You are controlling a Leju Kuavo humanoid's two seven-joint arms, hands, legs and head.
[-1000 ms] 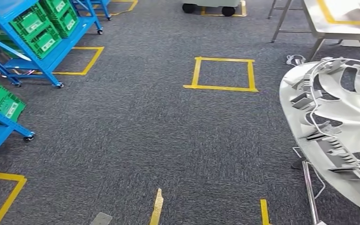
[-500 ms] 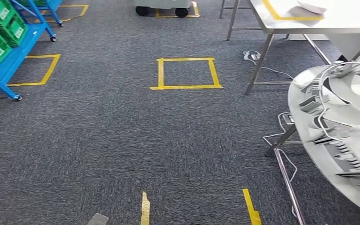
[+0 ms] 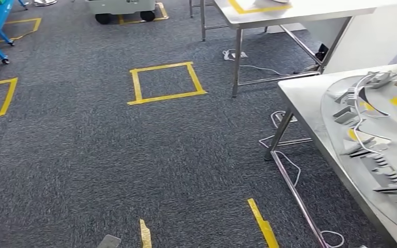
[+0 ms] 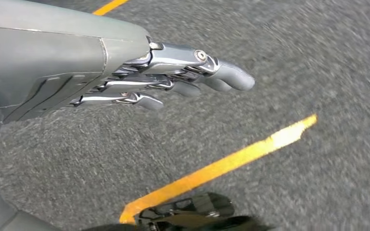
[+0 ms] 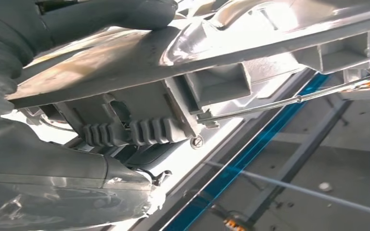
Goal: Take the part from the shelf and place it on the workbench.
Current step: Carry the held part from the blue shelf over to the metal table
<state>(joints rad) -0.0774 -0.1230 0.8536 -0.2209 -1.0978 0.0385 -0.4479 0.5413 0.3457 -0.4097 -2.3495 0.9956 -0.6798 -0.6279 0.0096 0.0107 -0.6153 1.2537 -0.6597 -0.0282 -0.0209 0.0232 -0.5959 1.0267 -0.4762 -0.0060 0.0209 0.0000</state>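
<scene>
Whole view has swung since the earlier frames: blue shelves with green bins slid off toward the left edge, and a steel workbench [image 3: 310, 98] now sits under the part at the right. That is camera motion, not things moving.

Part [image 3: 377, 139]: large, round, silver-grey, pale plastic or painted metal. Inner face up, with curved spokes, ribbed clips, small box-shaped brackets and a thin wire ring running round it. It hangs over the workbench top, near the bench's left edge; contact with the top cannot be judged.

Right hand [image 5: 67, 159]: wrapped on the part's rim, thick thumb [image 5: 111, 17] over one face, the rest of the hand under the other. Close up, the part [image 5: 212, 82] shows moulded ribs, a screw and a wire rod.

Left hand [image 4: 173, 72]: fingers straight, slightly apart, holding nothing, above grey carpet with a yellow tape line [image 4: 221, 168].

Left of the workbench, a yellow tape square [image 3: 165, 82] on the carpet. Beyond the square, a second table [image 3: 269, 13] and a wheeled cart [image 3: 121, 8]. White cables [image 3: 281, 121] lie by the workbench leg.
</scene>
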